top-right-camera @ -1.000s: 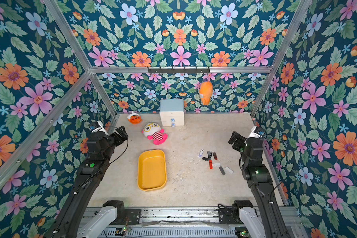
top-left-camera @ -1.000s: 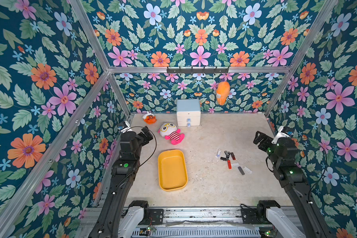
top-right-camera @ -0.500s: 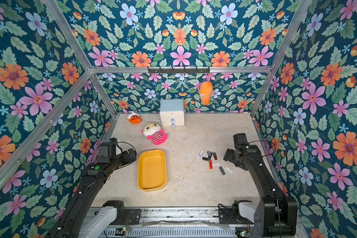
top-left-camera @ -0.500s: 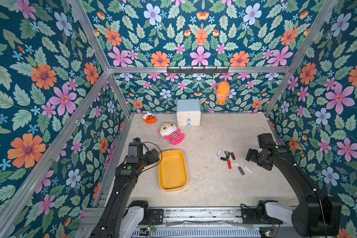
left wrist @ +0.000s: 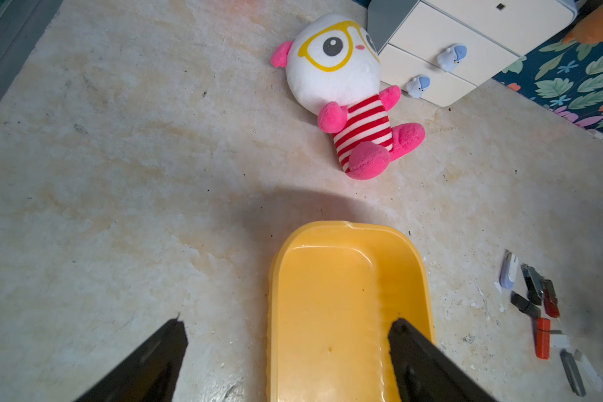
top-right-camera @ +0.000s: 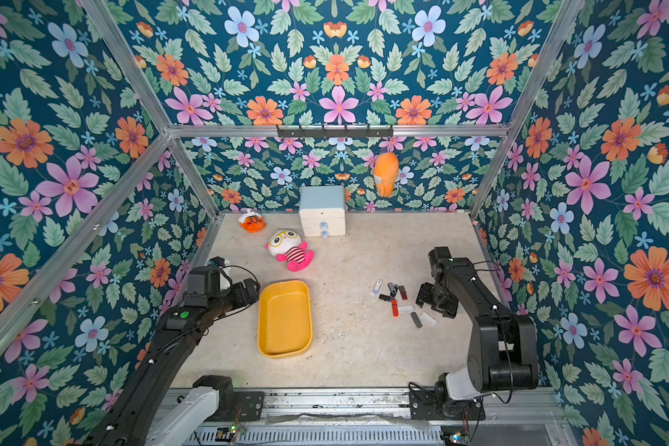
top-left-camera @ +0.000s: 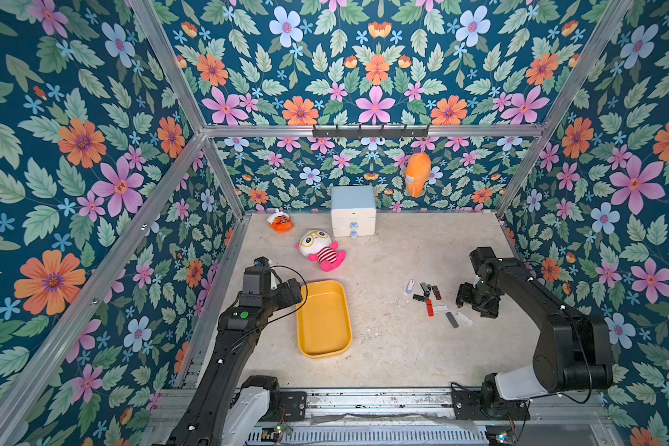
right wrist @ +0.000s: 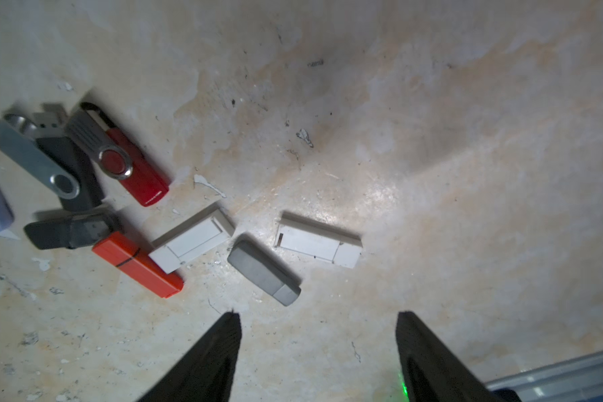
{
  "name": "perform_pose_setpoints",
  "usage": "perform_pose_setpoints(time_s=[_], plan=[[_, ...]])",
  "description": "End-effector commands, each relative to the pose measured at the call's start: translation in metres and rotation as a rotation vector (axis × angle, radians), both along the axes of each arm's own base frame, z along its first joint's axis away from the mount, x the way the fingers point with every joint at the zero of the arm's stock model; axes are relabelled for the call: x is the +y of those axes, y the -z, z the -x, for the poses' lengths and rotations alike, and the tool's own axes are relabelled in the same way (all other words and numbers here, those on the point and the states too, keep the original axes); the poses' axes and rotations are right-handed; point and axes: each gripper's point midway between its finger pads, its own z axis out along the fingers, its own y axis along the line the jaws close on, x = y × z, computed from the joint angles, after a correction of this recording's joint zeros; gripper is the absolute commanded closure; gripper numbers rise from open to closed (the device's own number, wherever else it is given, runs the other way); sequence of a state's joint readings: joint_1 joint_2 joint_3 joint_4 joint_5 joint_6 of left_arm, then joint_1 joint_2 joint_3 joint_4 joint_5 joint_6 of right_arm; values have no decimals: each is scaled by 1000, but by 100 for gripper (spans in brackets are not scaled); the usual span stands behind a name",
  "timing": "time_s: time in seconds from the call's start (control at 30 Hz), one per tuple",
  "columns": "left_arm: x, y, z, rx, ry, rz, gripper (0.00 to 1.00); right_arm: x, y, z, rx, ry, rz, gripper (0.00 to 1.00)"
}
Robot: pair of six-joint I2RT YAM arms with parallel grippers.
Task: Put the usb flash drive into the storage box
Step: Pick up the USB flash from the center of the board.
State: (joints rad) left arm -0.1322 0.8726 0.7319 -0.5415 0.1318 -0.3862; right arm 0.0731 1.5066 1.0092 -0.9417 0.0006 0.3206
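Your right jaws stand apart and empty, and the grey flash drive [right wrist: 263, 268] lies flat just ahead of them. It looks light, stiff and slick, so pinch its long sides mid-body. Your left jaws gape wide high above one wall of the yellow box [left wrist: 345, 278].

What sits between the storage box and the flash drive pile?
Nothing but bare tabletop with scuffs between the storage box and the flash drives; both top views show it.
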Motion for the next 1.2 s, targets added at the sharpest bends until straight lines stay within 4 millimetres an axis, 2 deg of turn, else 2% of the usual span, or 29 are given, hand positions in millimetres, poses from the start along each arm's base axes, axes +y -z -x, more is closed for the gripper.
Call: perform_pose_setpoints(time_s=[0.0, 0.9, 0.97, 1.17], plan=[[-2, -3, -2, -18, 9, -1, 4, 2, 8, 4, 53, -21, -7, 25], [-3, 4, -2, 2, 10, -6, 4, 7, 41, 1, 99, -26, -68, 27], [-3, 4, -2, 3, 10, -6, 4, 8, 51, 5, 145, -26, -77, 27], [-4, 4, -1, 4, 12, -3, 4, 13, 51, 11, 143, -8, -103, 26]])
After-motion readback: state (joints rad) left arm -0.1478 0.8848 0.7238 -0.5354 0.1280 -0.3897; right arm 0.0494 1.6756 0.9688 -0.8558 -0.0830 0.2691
